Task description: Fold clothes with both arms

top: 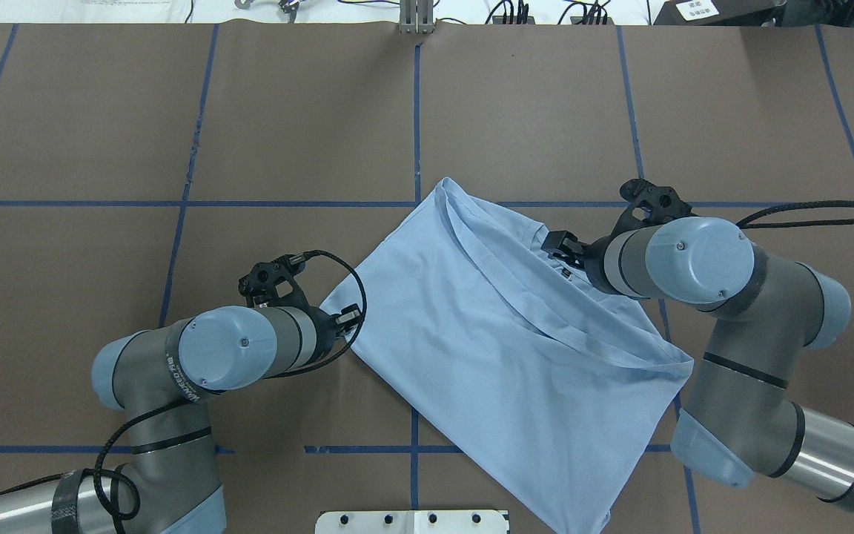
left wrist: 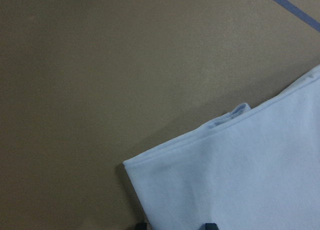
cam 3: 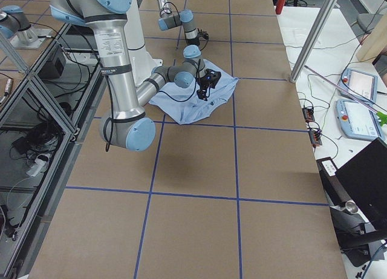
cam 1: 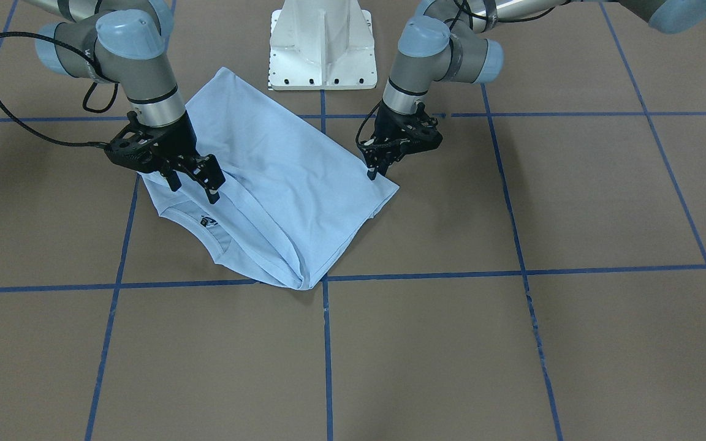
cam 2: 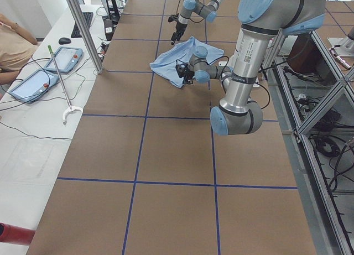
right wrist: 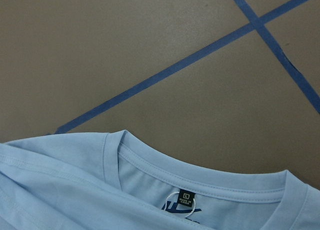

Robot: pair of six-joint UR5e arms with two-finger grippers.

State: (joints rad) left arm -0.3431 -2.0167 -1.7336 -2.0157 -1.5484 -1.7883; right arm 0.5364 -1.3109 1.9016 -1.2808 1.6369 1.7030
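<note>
My left tool [cam 1: 372, 176] is closing on a corner and my right tool [cam 1: 193, 188] hangs parted and empty over the soft, light T-shirt [top: 501, 348] lying half-folded on the counter [top: 175, 111] (thin cloth slips, so I'd pinch corner and collar seam)

T-shirt [cam 1: 292, 165] is reading as matt cloth, collar [right wrist: 210, 186] ribbed; table cover [cam 1: 573, 343] is looking like matt brown paper. Right arm [top: 835, 460] is showing smooth silvery metal.

Brown worktop [cam 1: 573, 343], marked into large squares by blue tape lines [cam 1: 327, 355]. Bears a light blue T-shirt [cam 1: 292, 165], folded, lying askew over a tape crossing, hem corner just beside the white pedestal base [cam 1: 322, 46], collar end farther off.
</note>
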